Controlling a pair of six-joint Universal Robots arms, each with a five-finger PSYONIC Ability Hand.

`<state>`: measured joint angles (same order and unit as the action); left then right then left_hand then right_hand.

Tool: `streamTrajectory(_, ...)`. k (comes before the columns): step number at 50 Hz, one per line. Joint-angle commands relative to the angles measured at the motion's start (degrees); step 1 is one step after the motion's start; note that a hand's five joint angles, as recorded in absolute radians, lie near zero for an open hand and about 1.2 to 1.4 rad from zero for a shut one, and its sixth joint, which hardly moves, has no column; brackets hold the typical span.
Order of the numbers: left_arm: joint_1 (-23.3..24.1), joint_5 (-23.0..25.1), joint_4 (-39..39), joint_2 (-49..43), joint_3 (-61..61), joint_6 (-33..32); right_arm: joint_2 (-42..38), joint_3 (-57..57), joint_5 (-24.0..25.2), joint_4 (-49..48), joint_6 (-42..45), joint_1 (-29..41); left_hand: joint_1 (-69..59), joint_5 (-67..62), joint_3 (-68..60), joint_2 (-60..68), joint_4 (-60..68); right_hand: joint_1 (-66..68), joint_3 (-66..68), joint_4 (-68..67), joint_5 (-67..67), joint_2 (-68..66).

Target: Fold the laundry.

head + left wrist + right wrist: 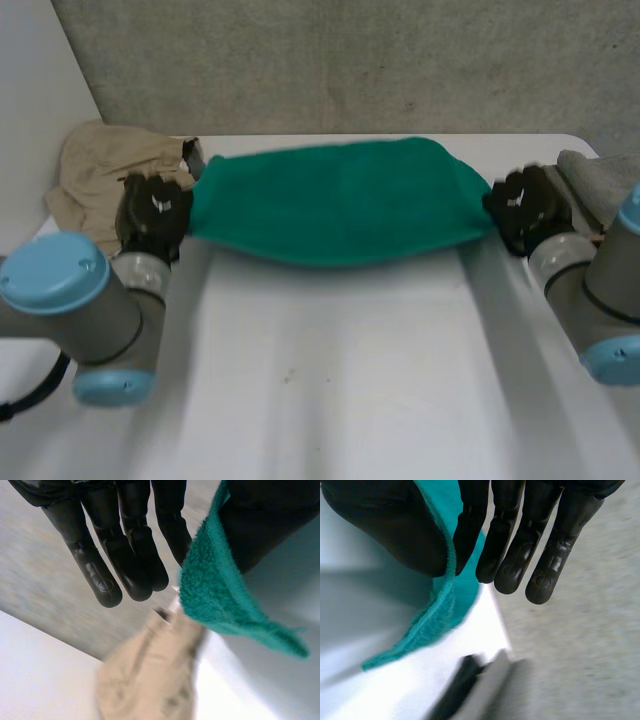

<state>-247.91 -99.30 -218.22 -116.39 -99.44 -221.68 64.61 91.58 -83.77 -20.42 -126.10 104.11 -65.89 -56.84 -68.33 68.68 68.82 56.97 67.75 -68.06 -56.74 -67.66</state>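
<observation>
A white table (330, 380) carries the scene. Above its far half a green towel (340, 205) hangs stretched between the two hands, sagging slightly in the middle. A beige garment (95, 170) lies crumpled at the far left corner, and a grey cloth (600, 175) sits at the right edge. The left hand (152, 210) pinches the towel's left end between thumb and nearest finger, its other fingers (125, 555) straight. The right hand (522, 205) pinches the right end likewise. Small round marks show on the fingertips.
</observation>
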Motion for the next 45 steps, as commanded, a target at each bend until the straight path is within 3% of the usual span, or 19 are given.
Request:
streamTrajectory(1, 0.2, 0.1, 15.4, 8.3, -9.4, -1.0, 3.6, 6.1, -0.3, 12.2, 1.0, -0.6, -14.1, -13.2, -11.7, 11.3, 11.2, 23.0, 12.2, -11.9, -13.3, -12.3)
streamTrajectory(7, 0.2, 0.2, 32.7, 15.8, -15.1, -1.8, 15.7, 10.4, 0.1, 38.8, 2.9, -5.7, -14.1, -13.2, -11.7, 11.3, 11.2, 23.0, 12.2, -11.9, -13.3, -12.3)
streamTrajectory(10, 0.1, 0.1, 41.7, 17.9, -16.7, -4.6, 19.3, 11.9, -0.1, 46.1, 7.8, -8.8, -14.1, -13.2, -11.7, 11.3, 11.2, 23.0, 12.2, -11.9, -13.3, -12.3)
streamTrajectory(13, -0.2, -0.1, 43.8, 18.1, -16.7, -6.9, 20.2, 12.0, -0.1, 45.8, 11.1, -9.9, -14.1, -13.2, -11.7, 11.3, 11.2, 23.0, 12.2, -11.9, -13.3, -12.3)
streamTrajectory(19, -0.5, -0.4, 37.0, 17.3, -12.3, -6.9, 18.2, 10.1, -0.3, 37.2, 11.3, -9.8, -14.1, -13.2, -11.7, 11.3, 11.2, 23.0, 12.2, -11.9, -13.3, -12.3)
streamTrajectory(24, -0.3, -0.3, 24.6, 10.7, -6.5, -6.8, 8.4, 5.7, -1.1, 27.3, 10.3, -8.4, -14.1, -13.2, -11.7, 11.3, 11.2, 23.0, 12.2, -11.9, -13.3, -12.3)
streamTrajectory(31, 0.3, -0.6, 11.6, -1.6, 3.9, -6.9, -2.0, -2.5, -6.8, 10.7, 9.6, -3.2, -14.1, -13.2, -11.7, 11.3, 11.2, 23.0, 12.2, -11.9, -13.3, -12.3)
streamTrajectory(35, 0.5, -0.9, 6.8, -8.4, 10.6, -7.3, -8.3, -7.2, -7.2, 4.4, 10.2, -2.8, -14.1, -13.2, -11.7, 11.3, 11.2, 23.0, 12.2, -11.9, -13.3, -12.3)
streamTrajectory(44, 0.8, -0.8, 3.9, -19.0, 24.5, -7.7, -18.6, -17.0, -6.9, -2.8, 10.3, -2.0, -14.1, -13.2, -11.7, 11.3, 11.2, 23.0, 12.2, -11.9, -13.3, -12.3)
streamTrajectory(45, 0.8, -0.6, 3.9, -19.7, 25.2, -7.7, -20.2, -18.2, -7.2, -4.3, 10.4, -1.7, -14.1, -13.2, -11.7, 11.3, 11.2, 9.9, -0.8, 1.2, -0.2, 0.8)
